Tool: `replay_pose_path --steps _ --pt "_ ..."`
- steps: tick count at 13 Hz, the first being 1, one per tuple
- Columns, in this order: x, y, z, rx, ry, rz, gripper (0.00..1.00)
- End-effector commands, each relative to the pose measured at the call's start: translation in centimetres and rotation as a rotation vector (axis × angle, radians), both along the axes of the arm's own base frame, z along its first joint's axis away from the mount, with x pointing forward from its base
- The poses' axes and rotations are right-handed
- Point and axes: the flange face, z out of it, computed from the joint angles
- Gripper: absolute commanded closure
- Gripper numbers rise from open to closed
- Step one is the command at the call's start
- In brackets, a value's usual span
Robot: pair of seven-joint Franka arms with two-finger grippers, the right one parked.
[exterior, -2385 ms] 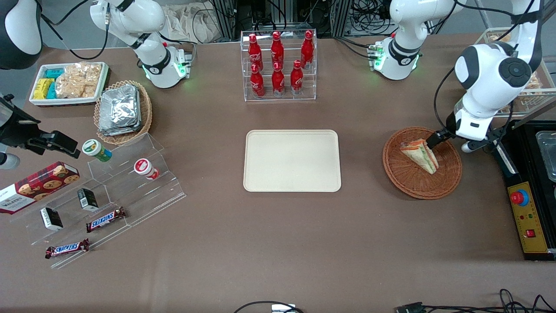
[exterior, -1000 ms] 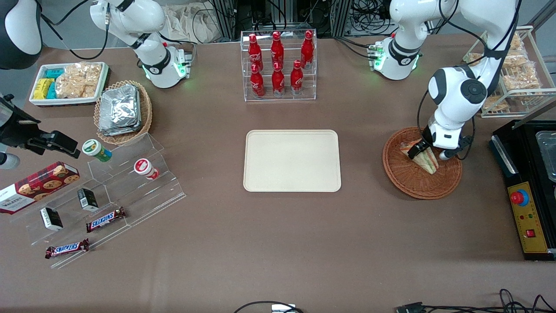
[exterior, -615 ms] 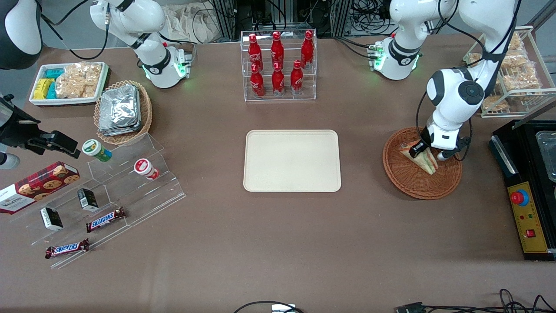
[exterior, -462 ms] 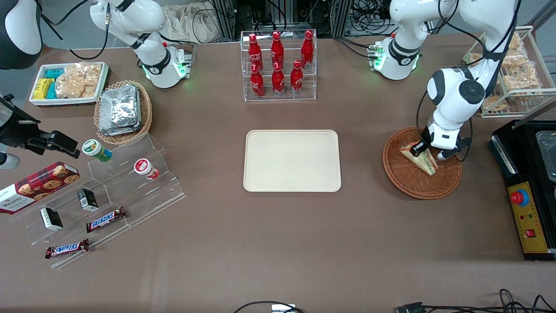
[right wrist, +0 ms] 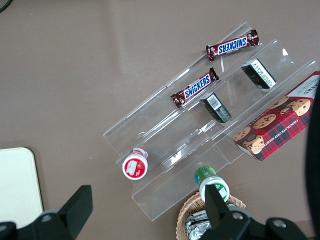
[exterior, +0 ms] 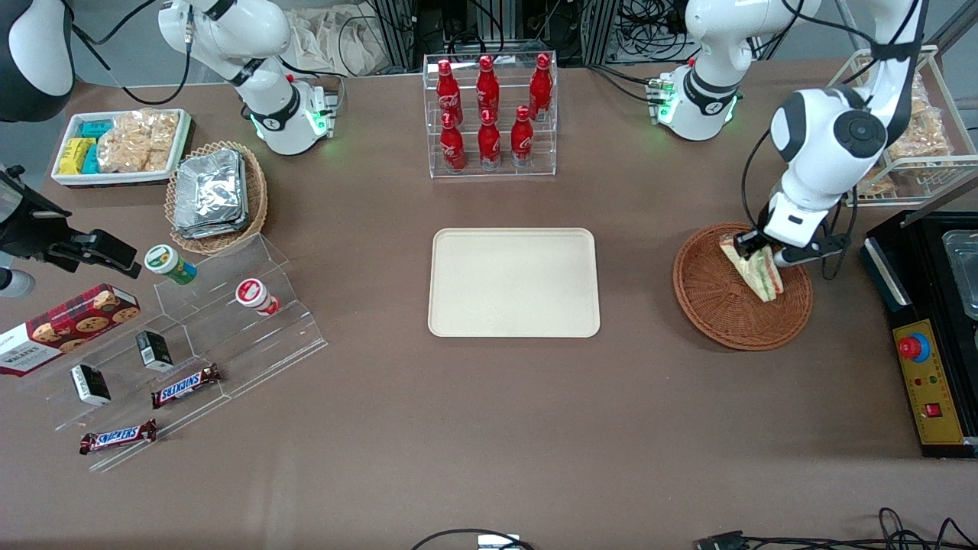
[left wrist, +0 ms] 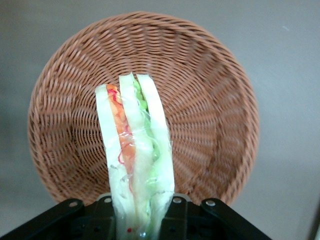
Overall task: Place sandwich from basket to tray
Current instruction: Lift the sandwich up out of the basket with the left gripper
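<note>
The sandwich (exterior: 756,271), a clear-wrapped wedge of pale bread with green and orange filling, hangs from my left gripper (exterior: 747,248) above the reddish-brown wicker basket (exterior: 714,305). The gripper is shut on the sandwich's upper end. In the left wrist view the sandwich (left wrist: 134,150) is clamped between the black fingers (left wrist: 187,220), lifted over the empty basket (left wrist: 210,90). The cream-beige tray (exterior: 513,282) lies flat at mid-table, empty, well away from the basket toward the parked arm's end.
A clear rack of red cola bottles (exterior: 489,114) stands farther from the camera than the tray. A wire rack of snack bags (exterior: 909,130) and a black control box (exterior: 928,382) sit by the basket at the working arm's end. A tan basket of foil packets (exterior: 216,195) lies toward the parked arm's end.
The gripper closed on the sandwich and raised it off the basket floor; the sandwich now hangs steeper and sits slightly toward the working arm's end.
</note>
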Motion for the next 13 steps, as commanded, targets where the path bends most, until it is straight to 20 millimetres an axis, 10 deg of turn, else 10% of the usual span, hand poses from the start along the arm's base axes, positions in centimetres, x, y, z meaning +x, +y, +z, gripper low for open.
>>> replay_pose_path --steps 1,5,13 --pt "-0.1 -1.6 3.5 0.034 0.003 -0.229 0.79" --pt "0.5 -5.0 4.9 0.050 -0.017 -0.518 0.78" --pt "0.5 -14.9 6.5 -0.027 -0.062 -0.548 0.79"
